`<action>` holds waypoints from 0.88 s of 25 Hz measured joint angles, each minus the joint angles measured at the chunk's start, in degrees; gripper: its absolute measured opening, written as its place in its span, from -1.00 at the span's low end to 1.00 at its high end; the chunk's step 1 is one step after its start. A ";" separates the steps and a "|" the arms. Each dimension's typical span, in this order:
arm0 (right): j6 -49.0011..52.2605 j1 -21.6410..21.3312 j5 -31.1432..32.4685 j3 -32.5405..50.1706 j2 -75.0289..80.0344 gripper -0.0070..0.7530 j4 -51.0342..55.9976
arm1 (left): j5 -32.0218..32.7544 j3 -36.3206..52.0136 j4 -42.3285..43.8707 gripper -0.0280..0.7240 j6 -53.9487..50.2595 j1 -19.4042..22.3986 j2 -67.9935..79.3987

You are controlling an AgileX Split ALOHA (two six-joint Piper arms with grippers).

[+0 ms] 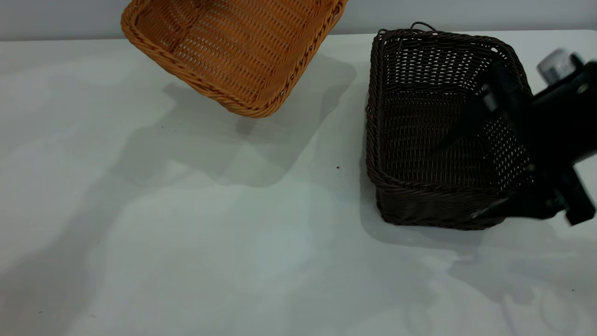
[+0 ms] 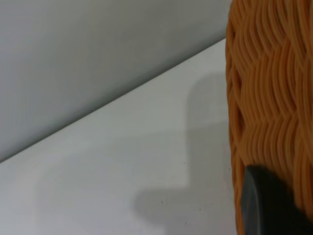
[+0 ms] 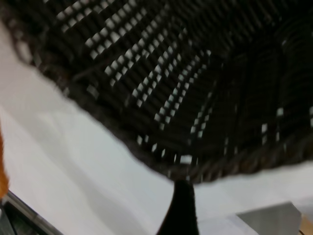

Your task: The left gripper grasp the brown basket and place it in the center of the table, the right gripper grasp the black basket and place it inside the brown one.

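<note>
Exterior view — brown basket [image 1: 242, 51] tilted, airborne; black basket [image 1: 433, 135] upright on table [image 1: 186, 233].

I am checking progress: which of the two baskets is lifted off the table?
The brown basket, the orange-tan one at the far edge: it hangs tilted with its shadow apart on the table. The black basket sits flat.

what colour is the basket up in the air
Orange-tan woven wicker; the brown basket shows best in the exterior view, tilted above the table.
</note>
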 joint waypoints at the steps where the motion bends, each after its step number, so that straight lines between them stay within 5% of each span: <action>1: -2.10 0.00 -0.29 -0.14 1.43 0.57 2.66 | 0.00 0.00 0.00 -0.70 0.00 0.00 0.00; 7: -9.20 0.00 -6.42 -1.17 6.67 0.41 9.24 | 0.07 0.06 0.00 -0.70 0.00 0.00 0.00; 13: -11.27 -1.37 -13.27 -3.24 7.20 -0.34 10.76 | 0.53 0.06 0.00 -0.70 0.00 0.00 0.00; 16: -15.04 -4.37 -13.82 -5.91 7.20 -0.75 10.94 | 2.69 0.06 0.18 -0.70 0.13 0.00 0.00; 22: -24.26 -16.73 -9.58 -11.52 7.08 -0.77 1.77 | 11.07 0.00 -0.48 -0.70 4.83 0.40 -0.47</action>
